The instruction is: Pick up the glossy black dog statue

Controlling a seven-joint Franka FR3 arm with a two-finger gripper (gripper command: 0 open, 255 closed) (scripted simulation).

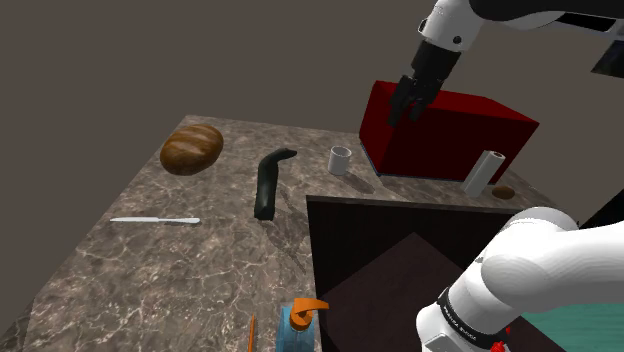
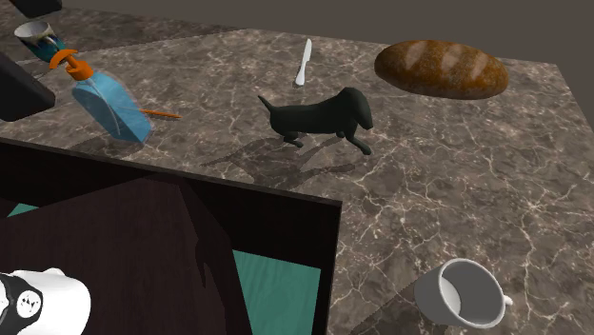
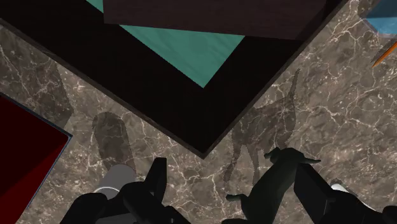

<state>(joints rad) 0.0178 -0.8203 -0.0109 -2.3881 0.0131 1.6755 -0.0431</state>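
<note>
The glossy black dog statue (image 1: 268, 186) (image 2: 319, 118) stands on the marble counter (image 1: 190, 262), long body upright on short legs. My gripper (image 1: 406, 108) hangs high in the air at the shoulder view's upper right, over the near edge of a red box (image 1: 455, 132) and well away from the statue. Its black fingers are apart, with nothing between them. In the wrist view the statue (image 3: 277, 181) lies far below, just inside the right finger, and its shadow falls on the marble beyond it. The gripper (image 3: 232, 188) is open.
A brown bread loaf (image 1: 192, 148) (image 2: 440, 68), a white knife (image 1: 155, 220) (image 2: 304, 61), a white cup (image 1: 340, 159) (image 2: 465, 293), a paper roll (image 1: 484, 172) and a blue pump bottle (image 1: 299, 326) (image 2: 108, 105) share the counter. The dark stand (image 1: 390, 250) (image 2: 152, 228) borders it.
</note>
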